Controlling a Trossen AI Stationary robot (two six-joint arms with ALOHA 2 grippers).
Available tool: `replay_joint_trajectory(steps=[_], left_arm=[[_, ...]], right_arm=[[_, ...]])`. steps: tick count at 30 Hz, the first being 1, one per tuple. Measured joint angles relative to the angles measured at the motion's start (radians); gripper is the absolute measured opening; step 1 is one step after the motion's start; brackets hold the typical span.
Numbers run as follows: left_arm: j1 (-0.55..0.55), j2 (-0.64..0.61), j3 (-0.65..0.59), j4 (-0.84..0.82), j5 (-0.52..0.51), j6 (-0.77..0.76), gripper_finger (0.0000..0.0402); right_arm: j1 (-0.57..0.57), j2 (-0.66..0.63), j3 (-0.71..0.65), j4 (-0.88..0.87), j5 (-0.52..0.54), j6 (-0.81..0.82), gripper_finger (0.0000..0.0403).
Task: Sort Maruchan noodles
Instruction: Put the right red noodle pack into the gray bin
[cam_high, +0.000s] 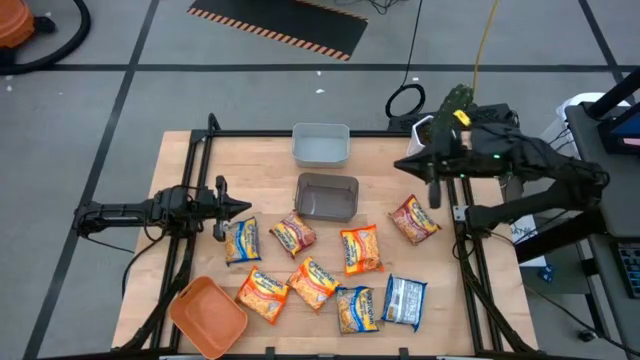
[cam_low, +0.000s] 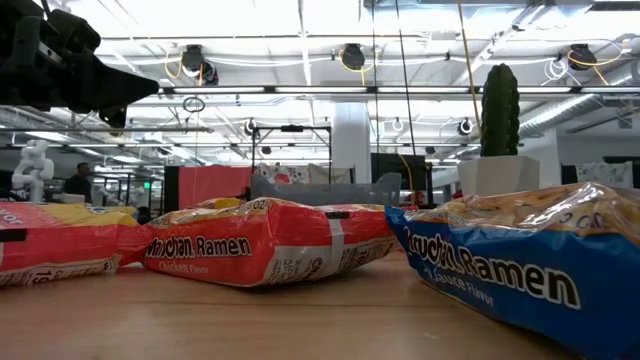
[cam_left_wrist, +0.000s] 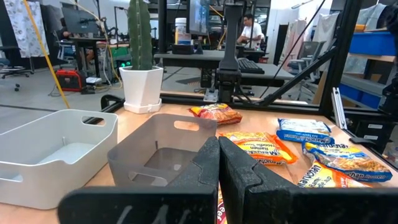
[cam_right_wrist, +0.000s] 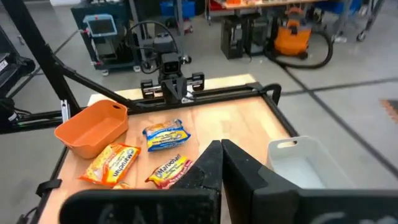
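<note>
Several Maruchan noodle packets lie flat on the wooden table: blue-and-yellow (cam_high: 242, 240), reddish (cam_high: 292, 234), orange (cam_high: 360, 249), reddish (cam_high: 414, 219), orange (cam_high: 263, 293), orange-red (cam_high: 313, 282), blue-and-yellow (cam_high: 357, 309) and blue-silver (cam_high: 404, 300). The low view shows a red packet (cam_low: 260, 245) and a blue one (cam_low: 520, 255) close up. My left gripper (cam_high: 245, 207) (cam_left_wrist: 219, 146) hovers shut at the table's left, just left of the packets. My right gripper (cam_high: 398, 165) (cam_right_wrist: 221, 149) hovers shut at the far right, above the table beside the bins. Neither touches anything.
A grey bin (cam_high: 327, 196) (cam_left_wrist: 155, 149) stands at the table's middle, with a white bin (cam_high: 320, 144) (cam_left_wrist: 56, 149) (cam_right_wrist: 305, 162) behind it at the far edge. An orange tray (cam_high: 207, 316) (cam_right_wrist: 93, 127) sits at the near left corner. A potted cactus (cam_left_wrist: 140, 56) stands at the far right corner.
</note>
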Motion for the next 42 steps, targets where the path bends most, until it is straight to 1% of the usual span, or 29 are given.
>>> replay_joint_trajectory(steps=[3, 6, 10, 14, 16, 18, 21, 23, 26, 29, 31, 32, 34, 37, 40, 42], left_arm=[[0.0, 0.0, 0.0, 0.0, 0.0, 0.0, 0.0001], [0.0, 0.0, 0.0, 0.0, 0.0, 0.0, 0.0001], [0.0, 0.0, 0.0, 0.0, -0.001, 0.003, 0.0001], [-0.001, 0.0, 0.001, 0.006, -0.003, -0.052, 0.0001], [-0.001, 0.0, 0.001, 0.012, -0.004, -0.074, 0.0001], [-0.001, 0.0, 0.001, 0.023, -0.011, -0.131, 0.0001], [-0.001, 0.018, 0.001, 0.05, -0.041, -0.226, 0.0001], [-0.008, 0.031, 0.006, 0.069, -0.04, -0.238, 0.0001], [-0.027, 0.069, 0.045, 0.075, -0.038, -0.192, 0.0001], [-0.034, 0.123, 0.099, 0.068, -0.042, -0.129, 0.0001], [-0.034, 0.168, 0.143, 0.07, -0.048, -0.13, 0.0001], [-0.034, 0.193, 0.167, 0.068, -0.049, -0.133, 0.0001], [-0.036, 0.249, 0.226, 0.063, -0.049, -0.133, 0.0001], [-0.044, 0.34, 0.357, 0.012, -0.049, -0.134, 0.0001], [-0.046, 0.433, 0.521, -0.12, -0.051, -0.116, 0.0001], [-0.046, 0.49, 0.625, -0.215, -0.071, -0.1, 0.0001]], right_arm=[[0.0, 0.057, 0.035, -0.038, 0.0, 0.042, 0.0], [0.0, 0.095, 0.037, -0.081, -0.002, 0.109, 0.0], [0.0, 0.144, 0.037, -0.172, -0.004, 0.265, 0.0], [0.0, 0.163, 0.027, -0.272, -0.001, 0.38, 0.0], [-0.007, 0.163, 0.013, -0.307, -0.002, 0.394, 0.0], [-0.023, 0.163, -0.006, -0.349, -0.003, 0.393, 0.0], [-0.053, 0.158, -0.032, -0.403, -0.039, 0.394, 0.0], [-0.073, 0.156, -0.05, -0.423, -0.074, 0.395, 0.0], [-0.097, 0.157, -0.073, -0.448, -0.112, 0.393, 0.0], [-0.122, 0.156, -0.108, -0.451, -0.117, 0.392, 0.0], [-0.142, 0.153, -0.137, -0.459, -0.115, 0.379, 0.0], [-0.152, 0.152, -0.15, -0.46, -0.128, 0.359, 0.0], [-0.173, 0.148, -0.176, -0.459, -0.191, 0.318, 0.0001], [-0.198, 0.139, -0.217, -0.461, -0.29, 0.292, 0.001], [-0.201, 0.125, -0.261, -0.482, -0.291, 0.285, 0.0027], [-0.201, 0.116, -0.297, -0.49, -0.286, 0.276, 0.0041]])
